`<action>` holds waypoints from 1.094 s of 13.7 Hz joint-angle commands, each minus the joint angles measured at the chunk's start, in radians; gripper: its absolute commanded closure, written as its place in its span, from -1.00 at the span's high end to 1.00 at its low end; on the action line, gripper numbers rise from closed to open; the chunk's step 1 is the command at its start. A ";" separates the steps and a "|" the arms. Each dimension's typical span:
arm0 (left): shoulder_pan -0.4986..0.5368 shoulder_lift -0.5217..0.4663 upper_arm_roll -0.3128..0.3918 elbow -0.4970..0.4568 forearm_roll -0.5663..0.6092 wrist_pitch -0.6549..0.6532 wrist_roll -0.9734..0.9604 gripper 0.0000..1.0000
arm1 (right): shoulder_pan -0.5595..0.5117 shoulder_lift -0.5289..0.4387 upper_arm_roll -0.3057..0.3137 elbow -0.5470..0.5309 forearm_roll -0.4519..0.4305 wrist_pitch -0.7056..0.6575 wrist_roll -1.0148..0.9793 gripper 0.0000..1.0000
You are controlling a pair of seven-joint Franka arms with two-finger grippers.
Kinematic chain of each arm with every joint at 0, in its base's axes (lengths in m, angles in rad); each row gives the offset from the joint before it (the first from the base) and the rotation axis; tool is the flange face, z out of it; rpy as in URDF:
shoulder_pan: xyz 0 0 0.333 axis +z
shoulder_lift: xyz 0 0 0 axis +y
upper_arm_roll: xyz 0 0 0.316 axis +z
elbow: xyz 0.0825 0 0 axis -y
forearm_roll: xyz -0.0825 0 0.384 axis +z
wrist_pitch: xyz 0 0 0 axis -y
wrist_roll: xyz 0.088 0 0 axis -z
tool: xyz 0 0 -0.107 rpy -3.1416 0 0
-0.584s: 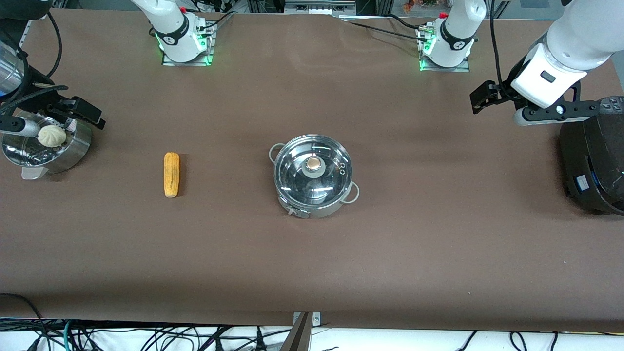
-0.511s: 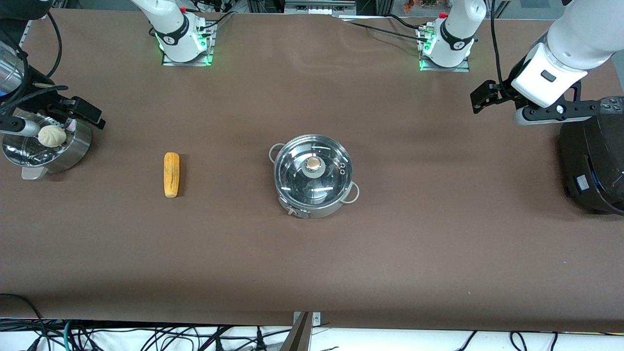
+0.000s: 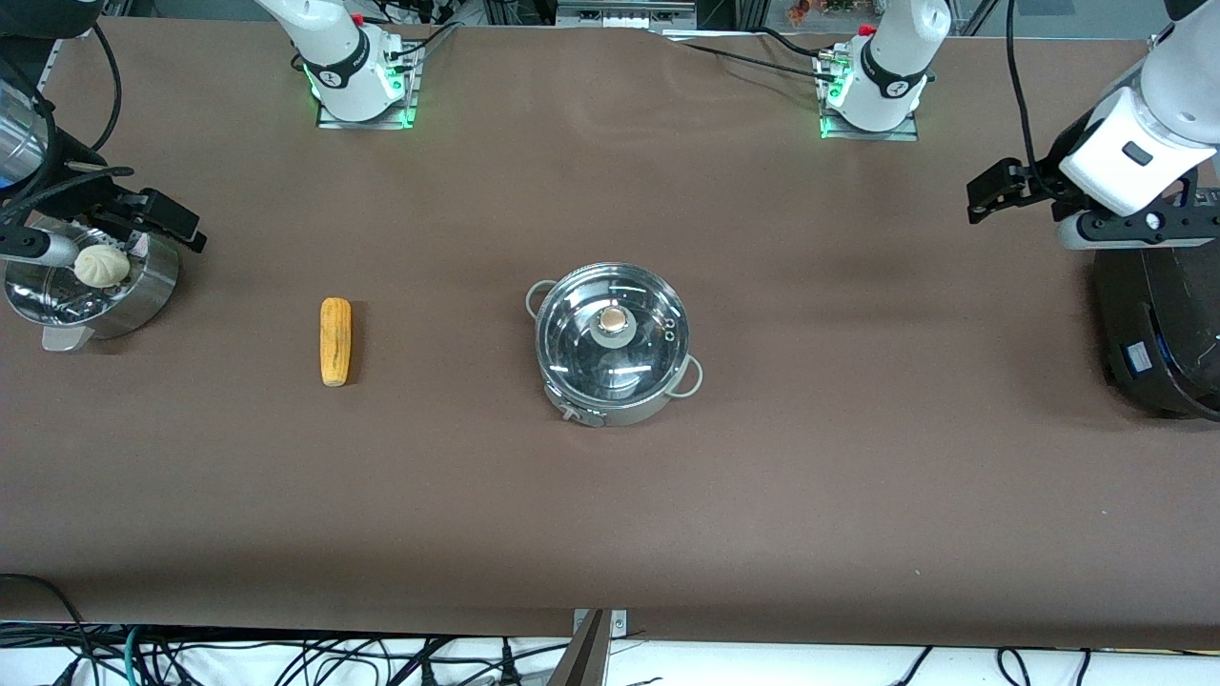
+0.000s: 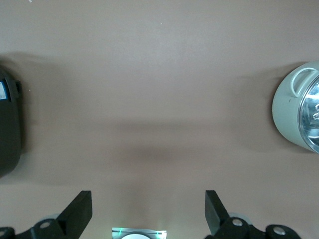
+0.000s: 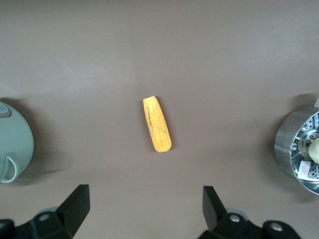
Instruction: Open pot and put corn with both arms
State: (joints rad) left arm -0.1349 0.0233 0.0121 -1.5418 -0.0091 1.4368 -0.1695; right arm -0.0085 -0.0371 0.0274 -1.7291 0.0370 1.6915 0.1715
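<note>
Front view, read across from the right arm's end of the table (image 3: 858,495).

- Steamer bowl (image 3: 143,286): steel, at mid-height on the frame's edge, with a white bun (image 3: 101,266) in it.
- Right gripper (image 5: 145,195): up in the air over the upper rim of the steamer bowl. Fingers spread wide, nothing between them. In the right wrist view the corn lies on bare table between the two fingertips' lines, well apart from them.
- Corn (image 3: 335,341): yellow-orange cob lying flat on the table at mid-height in the frame, between the steamer bowl and the pot. It touches neither. Its long axis runs up and down the frame.
- Pot (image 3: 620,412): centre of the frame, upright. The glass lid (image 3: 610,357) is seated on it, with the tan knob (image 3: 613,318) at its middle. One loop handle shows at the upper rim toward the right arm's end, the other at the lower rim toward the left arm's end.
- Left gripper (image 4: 148,199): up in the air in the upper part of the frame, over bare table just beside the black cooker (image 3: 1158,333). Fingers spread wide and empty. The left wrist view shows the cooker at one edge and the pot's rim at the other.
- Black cooker: at the left arm's end, mid-height, cut off by the frame's edge.
</note>
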 commanded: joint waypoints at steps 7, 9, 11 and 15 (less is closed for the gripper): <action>0.006 -0.005 -0.040 0.000 0.101 -0.131 0.039 1.00 | -0.007 -0.003 0.008 0.008 -0.045 -0.009 -0.185 1.00; 0.006 -0.005 -0.058 0.000 0.104 -0.151 0.025 1.00 | -0.007 -0.003 0.008 0.008 -0.043 -0.009 -0.182 1.00; 0.011 0.000 -0.057 0.006 0.115 -0.139 0.024 1.00 | -0.007 -0.003 0.006 0.008 -0.043 -0.009 -0.181 1.00; 0.026 -0.003 -0.049 0.008 0.098 -0.046 0.012 1.00 | -0.008 -0.003 0.006 0.008 -0.043 -0.009 -0.181 1.00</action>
State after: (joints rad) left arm -0.1257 0.0238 -0.0316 -1.5456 0.0772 1.3628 -0.1555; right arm -0.0085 -0.0370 0.0282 -1.7290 -0.0049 1.6914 0.0031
